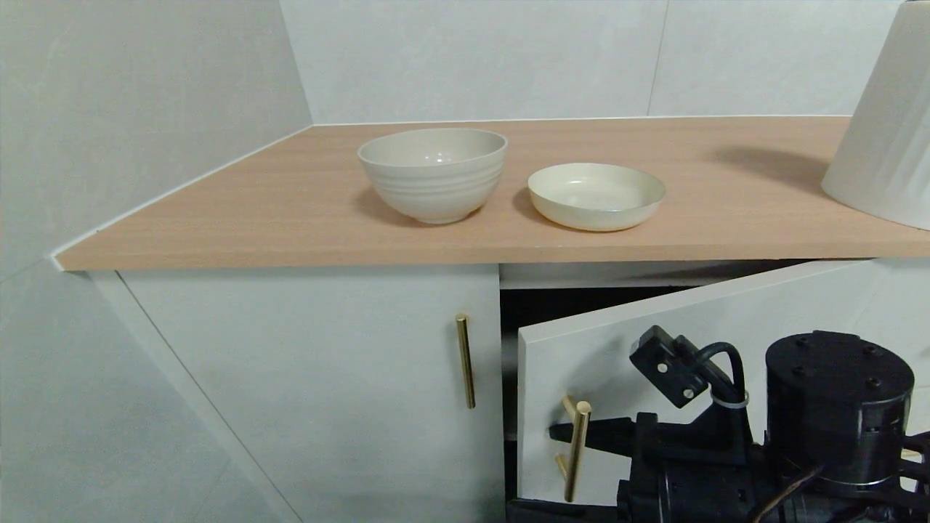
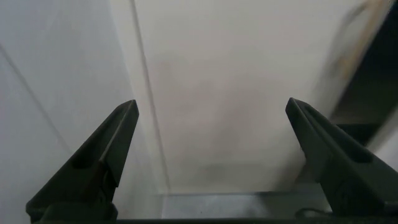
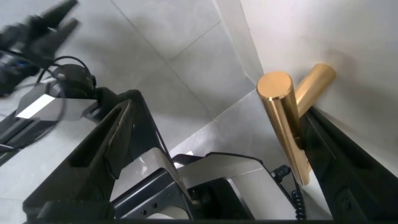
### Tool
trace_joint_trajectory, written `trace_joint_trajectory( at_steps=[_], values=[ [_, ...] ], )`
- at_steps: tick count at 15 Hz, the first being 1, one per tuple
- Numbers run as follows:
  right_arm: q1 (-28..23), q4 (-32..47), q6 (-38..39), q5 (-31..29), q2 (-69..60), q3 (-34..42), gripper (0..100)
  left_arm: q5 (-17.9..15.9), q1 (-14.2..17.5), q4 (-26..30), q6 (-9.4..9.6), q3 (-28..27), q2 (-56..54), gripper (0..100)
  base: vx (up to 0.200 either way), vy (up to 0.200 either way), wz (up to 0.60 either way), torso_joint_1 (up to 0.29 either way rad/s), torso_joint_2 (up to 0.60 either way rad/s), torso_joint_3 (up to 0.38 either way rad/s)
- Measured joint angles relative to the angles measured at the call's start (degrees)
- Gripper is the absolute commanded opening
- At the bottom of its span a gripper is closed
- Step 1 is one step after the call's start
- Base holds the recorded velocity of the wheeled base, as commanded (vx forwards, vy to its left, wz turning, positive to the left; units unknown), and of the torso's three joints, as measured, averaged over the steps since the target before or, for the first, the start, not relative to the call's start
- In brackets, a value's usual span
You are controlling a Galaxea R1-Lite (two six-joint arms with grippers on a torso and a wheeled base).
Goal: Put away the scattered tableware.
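On the surface above the cupboard, the bowl and shallow dish sit just apart. Both look stiff, light, slick and chippable, so I'd pinch each rim. My right claw is spread around the door handle; my left claw is spread, empty.

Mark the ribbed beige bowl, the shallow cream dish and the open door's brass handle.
ribbed beige bowl (image 1: 434, 181): head view, outer wall.
shallow cream dish (image 1: 592, 195): head view, inner floor.
open door's brass handle (image 1: 574, 468): head view, lower bar.
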Motion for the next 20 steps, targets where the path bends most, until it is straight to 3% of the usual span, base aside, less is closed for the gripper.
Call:
trace_joint_trajectory(
  at_steps=[4,9,10,12,16,18,20],
  values=[
    [0.0,-0.43,0.02,0.16,-0.38,0.91,100,-9.02,-0.13,7.41,-0.11,-12.28,8.05,100,0.0,0.0,0.0,0.0,0.0,0.0],
    [-0.04,-0.24,0.09,0.13,-0.9,1.06,100,-24.6,-0.55,8.81,-0.09,-26.93,31.38,100,0.0,0.0,0.0,0.0,0.0,0.0],
    [-0.06,-0.24,0.06,0.13,-0.9,1.06,100,-26.47,-1.28,8.7,-0.09,-29.55,36.12,100,0.0,0.0,0.0,0.0,0.0,0.0],
    [-0.09,-0.24,0.09,0.13,-0.9,1.02,100,-28.71,-4.57,7.06,-0.23,-33.5,46.23,100,0.0,0.0,0.0,0.0,0.0,0.0],
    [-0.11,-0.22,0.09,0.11,-0.99,0.91,100,-30.1,-15.37,3.67,-0.8,-34.99,61.92,100,0.0,0.0,0.0,0.0,0.0,0.0],
    [-0.09,-0.29,0.06,0.09,-0.8,0.89,100,-30.21,-19.86,1.34,-2.63,-34.02,67.45,100,0.0,0.0,0.0,0.0,0.0,0.0],
    [-0.09,-0.35,0.06,0.09,-0.68,0.91,100,-30.24,-21.87,-2.99,-4.25,-32.22,71.36,100,0.0,0.0,0.0,0.0,0.0,0.0]
  ],
)
